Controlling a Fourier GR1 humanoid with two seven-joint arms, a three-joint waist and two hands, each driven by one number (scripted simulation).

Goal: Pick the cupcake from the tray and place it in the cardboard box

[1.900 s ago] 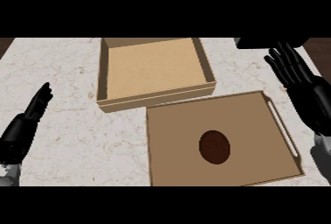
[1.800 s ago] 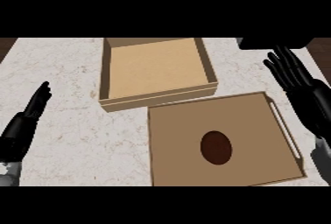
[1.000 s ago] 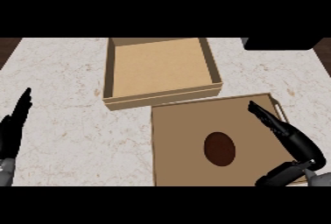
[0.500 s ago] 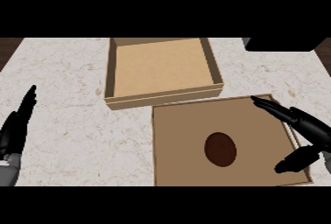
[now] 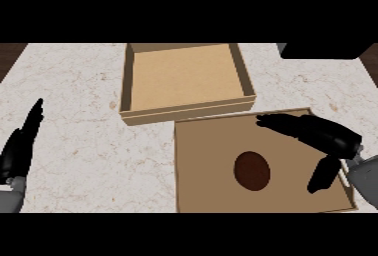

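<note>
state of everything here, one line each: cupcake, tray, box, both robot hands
cupcake: on the tray, untouched
tray: flat on the counter, holding the cupcake
cardboard box: open top, nothing inside
right robot hand: open, over the tray beside the cupcake
left robot hand: open, resting at the left edge

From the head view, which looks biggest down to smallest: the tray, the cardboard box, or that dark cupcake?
1. Tray and cardboard box: they look about alike; the tray lies nearer the camera, so I will not rank them.
2. Cupcake: clearly the smallest, a dark oval on the tray.
</note>
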